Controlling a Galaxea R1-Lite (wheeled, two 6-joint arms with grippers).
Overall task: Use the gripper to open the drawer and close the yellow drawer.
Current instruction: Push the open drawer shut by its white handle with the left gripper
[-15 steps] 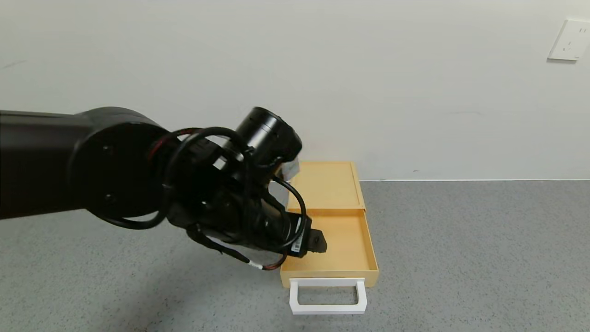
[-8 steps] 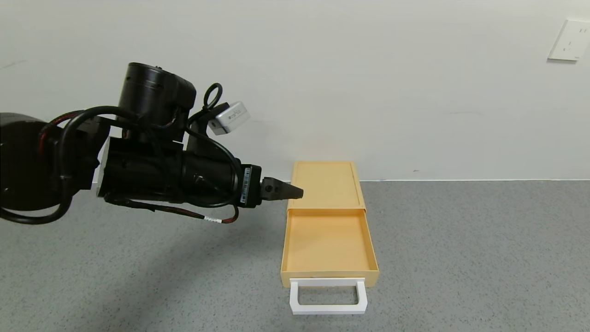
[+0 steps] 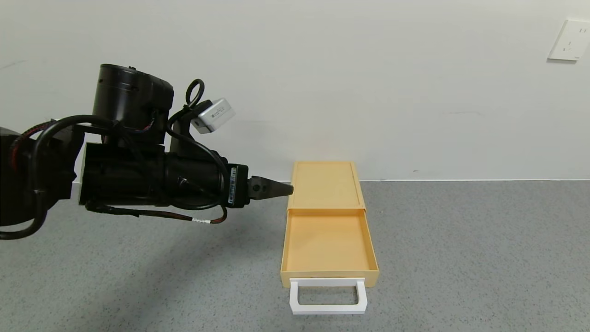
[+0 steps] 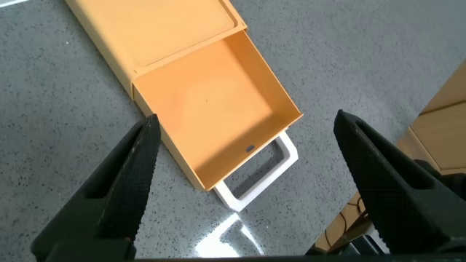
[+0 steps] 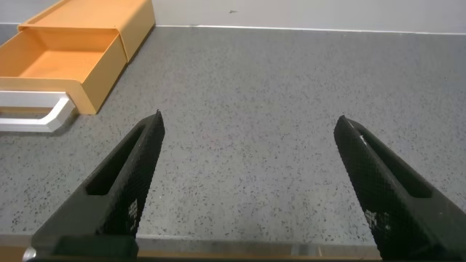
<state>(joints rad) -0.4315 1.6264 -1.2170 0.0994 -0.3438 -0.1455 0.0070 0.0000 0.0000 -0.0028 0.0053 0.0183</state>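
Observation:
The yellow drawer is pulled out of its flat yellow case and is empty. Its white loop handle points toward me. My left gripper hovers above the surface, just left of the case, its tips pointing right. In the left wrist view the left gripper is wide open and empty, high above the open drawer and its handle. My right gripper is open and empty, well above bare grey surface. It is off to the side of the drawer and is out of the head view.
The case stands against a white wall. A white wall socket is at the upper right. The grey speckled surface spreads around the drawer. A light wooden edge and cables show at the side of the left wrist view.
My left gripper has lifted away from the drawer's left wall and drawn back leftward, now high above the surface, tilted downward. The drawer has stayed open in the same place.

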